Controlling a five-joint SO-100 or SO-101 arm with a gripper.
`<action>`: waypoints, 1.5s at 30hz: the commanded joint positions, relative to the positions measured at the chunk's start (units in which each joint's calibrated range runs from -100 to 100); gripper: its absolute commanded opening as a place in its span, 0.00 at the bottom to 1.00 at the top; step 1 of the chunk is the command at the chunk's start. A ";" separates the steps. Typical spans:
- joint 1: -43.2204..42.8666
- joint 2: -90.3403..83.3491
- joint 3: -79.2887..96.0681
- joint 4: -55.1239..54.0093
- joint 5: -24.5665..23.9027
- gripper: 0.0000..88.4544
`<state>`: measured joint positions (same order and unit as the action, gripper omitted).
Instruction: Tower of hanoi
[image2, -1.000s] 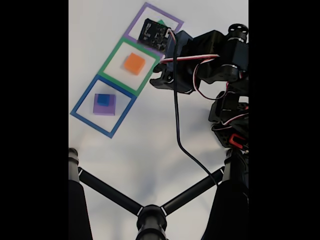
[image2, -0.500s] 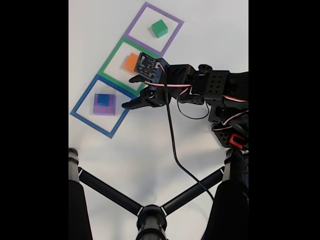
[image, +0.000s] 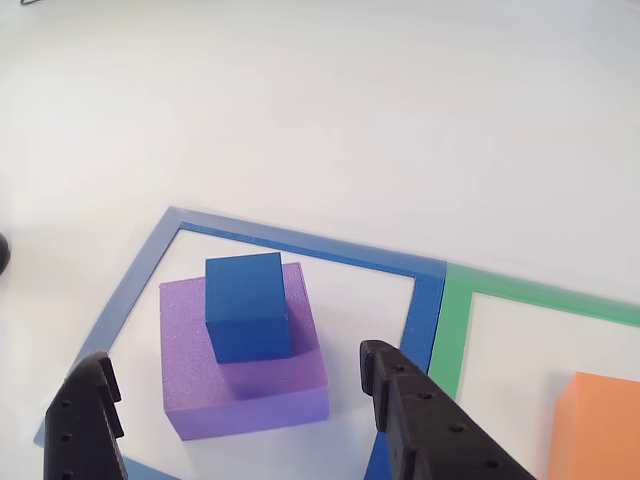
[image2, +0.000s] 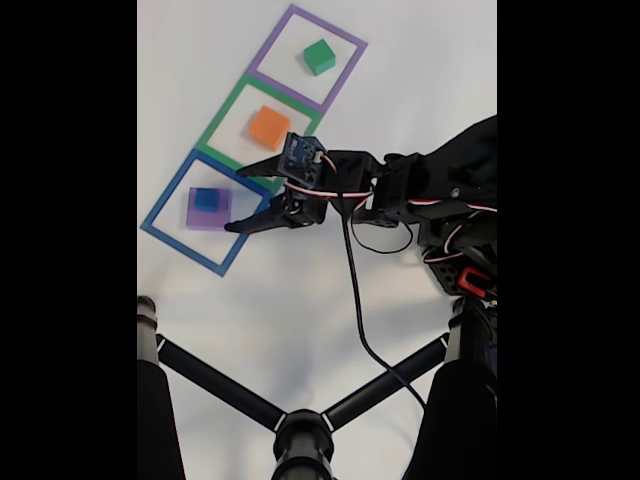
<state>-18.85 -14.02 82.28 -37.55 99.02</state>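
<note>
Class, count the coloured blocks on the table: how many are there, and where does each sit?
4. Blue block sits on the purple block in the blue square; orange block in the green square; green block in the purple square.

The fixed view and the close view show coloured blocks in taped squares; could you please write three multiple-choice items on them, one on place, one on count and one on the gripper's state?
1. Where does the blue block sit?
A. on the purple block
B. in the green square
C. on bare table

2. How many taped squares are there?
A. two
B. three
C. four

3. The gripper is:
A. shut on a block
B. open, holding nothing
C. shut, empty

Key: 1 A, the blue block rests on the purple block. 2 B, blue, green and purple squares. 3 B, the gripper has spread fingers.
</note>
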 joint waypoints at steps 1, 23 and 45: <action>-0.93 8.65 -5.91 -7.16 0.98 0.31; -3.68 25.80 -22.08 -8.70 0.98 0.22; -4.97 23.80 -21.72 -6.68 0.98 0.01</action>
<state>-22.93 12.68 61.63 -45.15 99.22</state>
